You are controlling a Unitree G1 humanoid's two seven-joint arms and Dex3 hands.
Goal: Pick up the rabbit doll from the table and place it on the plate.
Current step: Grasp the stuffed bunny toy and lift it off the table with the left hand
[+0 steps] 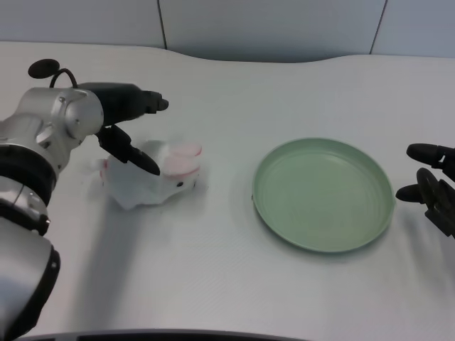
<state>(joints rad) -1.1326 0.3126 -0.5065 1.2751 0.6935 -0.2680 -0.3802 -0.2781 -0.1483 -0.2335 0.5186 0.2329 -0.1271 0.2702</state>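
My left hand (pixel 126 124) is hovering with its fingers spread apart over the left part of the rabbit doll, and I am seeing nothing clamped in it; one dark finger is reaching down across the doll's body, though I cannot tell whether it is touching the fabric.

Going from the big things down: the white table (pixel 213 284) is carrying everything. The green plate (pixel 323 194) is sitting right of centre, bare inside, with a raised rim all round. The rabbit doll (pixel 153 177) is lying on the table left of the plate, well apart from it, white with pink-lined ears pointing right and far.

I am judging the doll to be light, soft plush that will squash under pressure rather than slip, and not fragile. I am reckoning the plump body is the place to take hold, closing the fingers around its middle; the ears look floppy and would let it dangle and swing. A soft body may sag, so I would want a full wrap.
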